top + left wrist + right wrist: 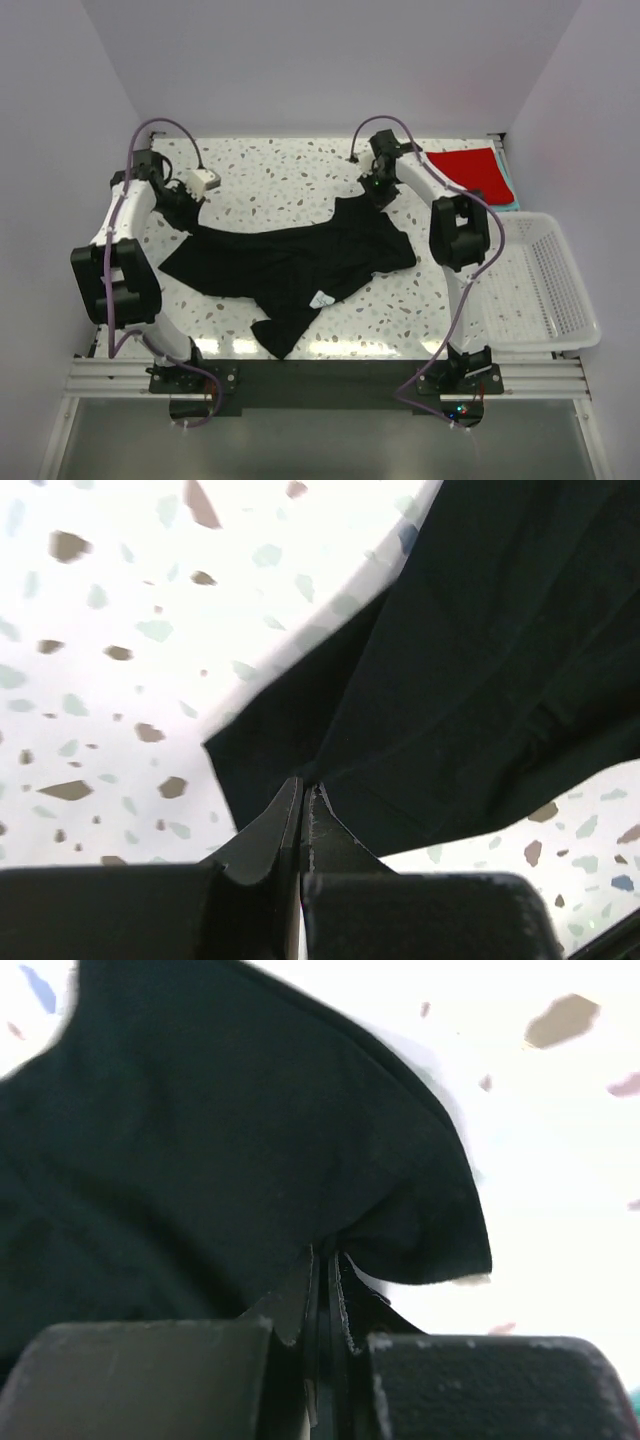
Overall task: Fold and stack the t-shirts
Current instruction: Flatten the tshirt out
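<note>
A black t-shirt lies crumpled across the middle of the speckled table, a white label showing near its lower edge. My left gripper is shut on the shirt's left end, where black cloth fans out from the pinched fingertips. At the shirt's far right corner my right gripper is shut on the fabric, and dark cloth bunches at its tips. A red t-shirt lies folded at the back right, with a teal t-shirt's edge showing under it.
A white plastic mesh basket stands at the right edge of the table. White walls close in the back and both sides. The arms' bases sit on a rail along the near edge.
</note>
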`<state>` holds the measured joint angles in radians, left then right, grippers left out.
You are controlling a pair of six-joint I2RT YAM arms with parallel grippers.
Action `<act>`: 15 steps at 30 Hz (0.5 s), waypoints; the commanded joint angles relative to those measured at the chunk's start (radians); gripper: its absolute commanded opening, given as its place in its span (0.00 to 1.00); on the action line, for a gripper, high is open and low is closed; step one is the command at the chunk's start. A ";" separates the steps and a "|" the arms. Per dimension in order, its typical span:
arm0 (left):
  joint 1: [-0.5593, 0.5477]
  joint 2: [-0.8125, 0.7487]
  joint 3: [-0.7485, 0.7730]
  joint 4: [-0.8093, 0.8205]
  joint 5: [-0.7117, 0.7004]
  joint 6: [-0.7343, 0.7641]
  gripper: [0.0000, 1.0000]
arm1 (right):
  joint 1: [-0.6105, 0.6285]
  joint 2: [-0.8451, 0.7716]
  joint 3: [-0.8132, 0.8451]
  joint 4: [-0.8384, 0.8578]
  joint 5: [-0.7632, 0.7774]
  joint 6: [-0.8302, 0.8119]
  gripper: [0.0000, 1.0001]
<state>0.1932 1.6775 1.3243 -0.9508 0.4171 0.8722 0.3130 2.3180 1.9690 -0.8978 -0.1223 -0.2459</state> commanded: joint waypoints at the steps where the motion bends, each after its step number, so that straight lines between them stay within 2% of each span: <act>1: 0.057 -0.012 0.091 0.041 0.097 -0.053 0.00 | -0.040 -0.260 0.017 0.014 -0.025 0.013 0.00; 7: 0.069 -0.186 0.020 0.032 0.121 -0.036 0.00 | -0.083 -0.446 0.111 -0.022 -0.046 -0.003 0.00; 11: 0.080 -0.324 -0.034 -0.002 0.121 -0.007 0.00 | -0.084 -0.608 0.001 -0.030 -0.073 -0.001 0.00; 15: 0.141 -0.458 -0.025 -0.013 0.149 -0.012 0.00 | -0.083 -0.790 -0.099 -0.024 -0.063 0.005 0.00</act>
<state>0.2840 1.3159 1.2877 -0.9565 0.5285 0.8486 0.2291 1.6138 1.9244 -0.9047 -0.1829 -0.2459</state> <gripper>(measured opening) 0.018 0.023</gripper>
